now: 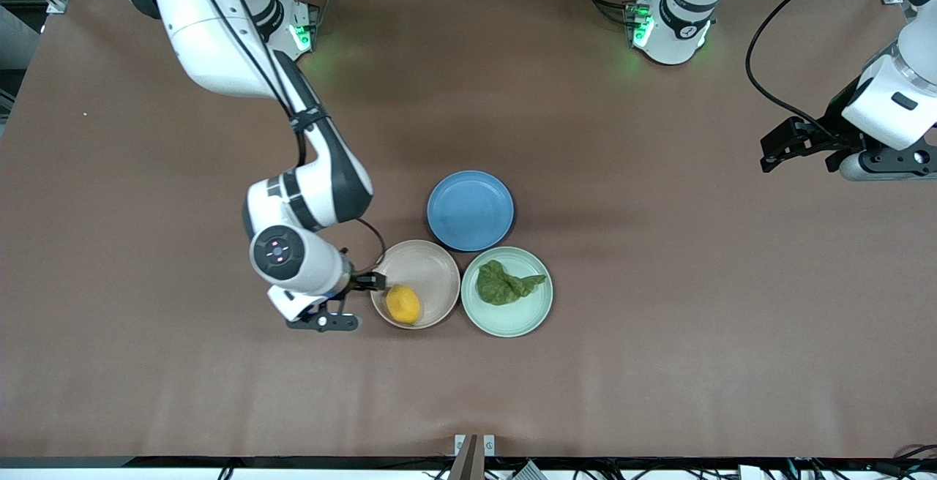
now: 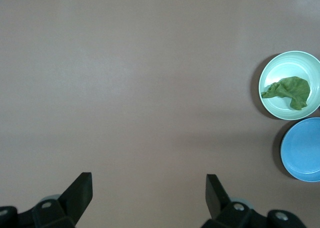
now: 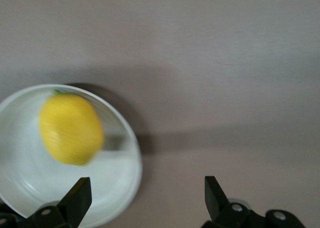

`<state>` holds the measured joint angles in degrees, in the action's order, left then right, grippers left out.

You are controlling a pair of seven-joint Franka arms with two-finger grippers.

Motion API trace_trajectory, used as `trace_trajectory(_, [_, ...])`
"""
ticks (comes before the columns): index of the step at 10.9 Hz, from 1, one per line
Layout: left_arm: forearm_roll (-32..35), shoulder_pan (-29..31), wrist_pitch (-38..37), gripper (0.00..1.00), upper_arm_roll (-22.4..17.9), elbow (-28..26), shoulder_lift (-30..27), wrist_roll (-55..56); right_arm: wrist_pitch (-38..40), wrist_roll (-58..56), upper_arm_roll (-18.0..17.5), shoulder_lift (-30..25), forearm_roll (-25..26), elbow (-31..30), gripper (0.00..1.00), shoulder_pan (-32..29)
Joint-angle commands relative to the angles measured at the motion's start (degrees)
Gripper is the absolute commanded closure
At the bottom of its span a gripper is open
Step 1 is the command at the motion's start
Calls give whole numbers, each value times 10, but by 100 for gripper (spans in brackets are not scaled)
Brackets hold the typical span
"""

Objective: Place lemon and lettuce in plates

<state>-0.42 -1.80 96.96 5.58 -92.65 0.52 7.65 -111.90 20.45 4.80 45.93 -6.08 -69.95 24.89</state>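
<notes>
The yellow lemon (image 1: 403,304) lies in the beige-pink plate (image 1: 424,268), near that plate's rim toward the right arm's end of the table. The dark green lettuce (image 1: 505,284) lies in the mint green plate (image 1: 512,319) right beside it. My right gripper (image 1: 361,301) hovers open and empty over the beige plate's edge. In the right wrist view the lemon (image 3: 70,129) rests in the plate (image 3: 30,183), clear of the open right gripper (image 3: 147,190). My left gripper (image 1: 768,154) waits open above the table at the left arm's end. The left wrist view shows the left gripper (image 2: 149,188) empty, with the lettuce (image 2: 289,90) far off.
A blue plate (image 1: 470,210) with nothing in it touches both other plates, farther from the front camera; it also shows in the left wrist view as the blue plate (image 2: 302,150). Brown table cover (image 1: 659,246) spreads around the three plates.
</notes>
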Motion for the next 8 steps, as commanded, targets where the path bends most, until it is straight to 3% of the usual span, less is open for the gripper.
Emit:
trace_trajectory(1, [12, 4, -5, 0, 1, -1, -7, -14, 75, -114, 22, -47, 10, -11, 0, -32])
trace_trajectory(8, [12, 2, -5, 0, 1, -1, -5, -10, 136, -291, 88, -73, 10, -12, 0, -77])
